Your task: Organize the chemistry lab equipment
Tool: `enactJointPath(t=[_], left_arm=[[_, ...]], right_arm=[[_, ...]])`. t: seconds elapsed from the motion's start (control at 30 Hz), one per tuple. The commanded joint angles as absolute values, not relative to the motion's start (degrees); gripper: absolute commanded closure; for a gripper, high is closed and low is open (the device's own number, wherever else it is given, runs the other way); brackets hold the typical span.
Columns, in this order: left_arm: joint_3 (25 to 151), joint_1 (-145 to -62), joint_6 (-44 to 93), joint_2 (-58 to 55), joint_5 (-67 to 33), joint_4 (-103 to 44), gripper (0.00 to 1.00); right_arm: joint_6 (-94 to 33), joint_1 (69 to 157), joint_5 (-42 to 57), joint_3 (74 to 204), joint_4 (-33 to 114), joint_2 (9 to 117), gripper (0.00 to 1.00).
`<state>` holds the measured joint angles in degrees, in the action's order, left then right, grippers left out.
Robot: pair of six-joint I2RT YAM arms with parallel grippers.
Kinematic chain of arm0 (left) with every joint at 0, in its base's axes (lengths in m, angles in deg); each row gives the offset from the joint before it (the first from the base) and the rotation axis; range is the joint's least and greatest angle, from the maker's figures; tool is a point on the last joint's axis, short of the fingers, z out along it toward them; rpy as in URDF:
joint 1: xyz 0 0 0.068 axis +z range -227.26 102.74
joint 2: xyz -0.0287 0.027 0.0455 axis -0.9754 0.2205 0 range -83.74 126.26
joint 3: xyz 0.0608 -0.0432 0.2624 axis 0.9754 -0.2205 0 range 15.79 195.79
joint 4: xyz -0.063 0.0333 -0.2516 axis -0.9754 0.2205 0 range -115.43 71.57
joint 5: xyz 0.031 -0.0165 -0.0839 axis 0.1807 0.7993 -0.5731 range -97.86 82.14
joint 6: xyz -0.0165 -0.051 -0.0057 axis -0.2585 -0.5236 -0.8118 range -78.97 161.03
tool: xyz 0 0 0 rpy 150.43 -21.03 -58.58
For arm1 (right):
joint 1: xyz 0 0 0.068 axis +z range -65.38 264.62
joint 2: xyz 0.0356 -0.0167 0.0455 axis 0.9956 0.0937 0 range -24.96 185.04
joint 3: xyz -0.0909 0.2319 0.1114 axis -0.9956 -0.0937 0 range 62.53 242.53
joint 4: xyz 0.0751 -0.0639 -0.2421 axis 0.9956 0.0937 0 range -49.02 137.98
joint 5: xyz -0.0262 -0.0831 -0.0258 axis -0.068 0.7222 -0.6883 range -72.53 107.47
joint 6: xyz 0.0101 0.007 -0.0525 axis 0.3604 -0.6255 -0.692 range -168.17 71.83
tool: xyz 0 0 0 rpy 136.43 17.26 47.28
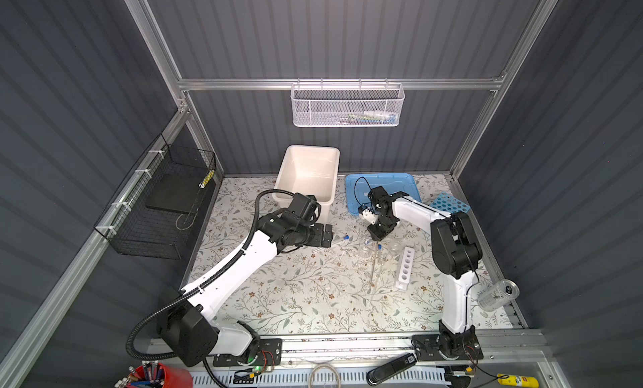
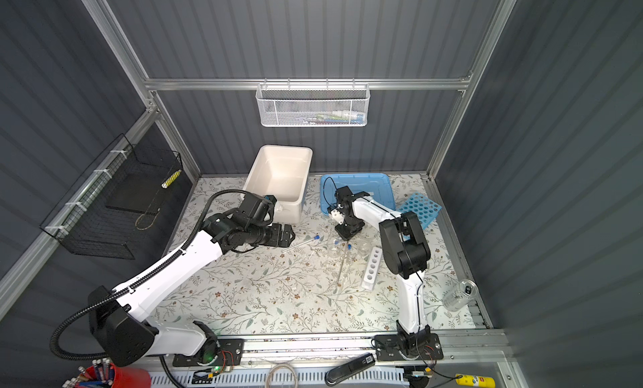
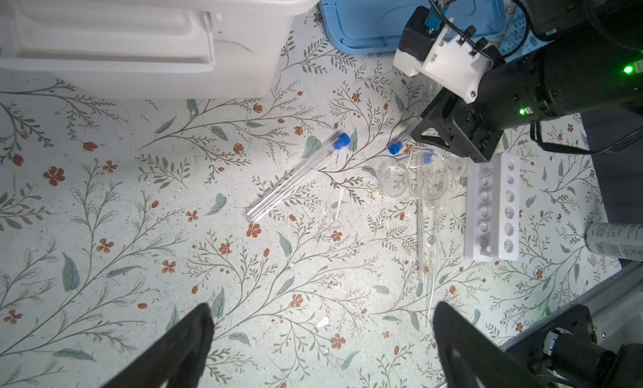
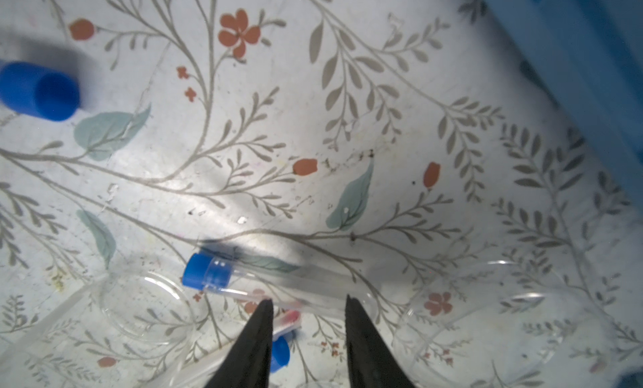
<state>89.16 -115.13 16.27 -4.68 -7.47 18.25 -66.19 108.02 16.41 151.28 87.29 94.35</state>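
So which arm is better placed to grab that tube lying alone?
Left, probably: the left gripper, open, sits just beside the lone tube, while the right gripper hangs over another tube among the beakers.

On tabletop (image 1: 295,299), tub (image 1: 334,175) at eleven o'clock, lid (image 1: 386,182) beside it at one, many-holed rack (image 1: 450,203) at two; small tube rack (image 1: 405,264) at three, beakers (image 3: 393,179) at its nine, test tube (image 3: 295,181) near centre.

Clear glossy test tube (image 3: 295,180), matt white plastic rack (image 3: 494,201)
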Motion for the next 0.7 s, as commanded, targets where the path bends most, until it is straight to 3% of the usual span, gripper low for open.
enactJointPath(t=[0.0,0.67], left_arm=[[88.92,-114.79,15.63,-5.19,-7.97,18.51,0.01],[89.35,-114.75,15.80,-4.38,-8.69,17.64,0.01]], right_arm=[[-66.09,108.02,16.44,151.91,88.45,96.68,0.62],[-66.54,108.44,18.15,150.41,88.89,95.59,0.60]])
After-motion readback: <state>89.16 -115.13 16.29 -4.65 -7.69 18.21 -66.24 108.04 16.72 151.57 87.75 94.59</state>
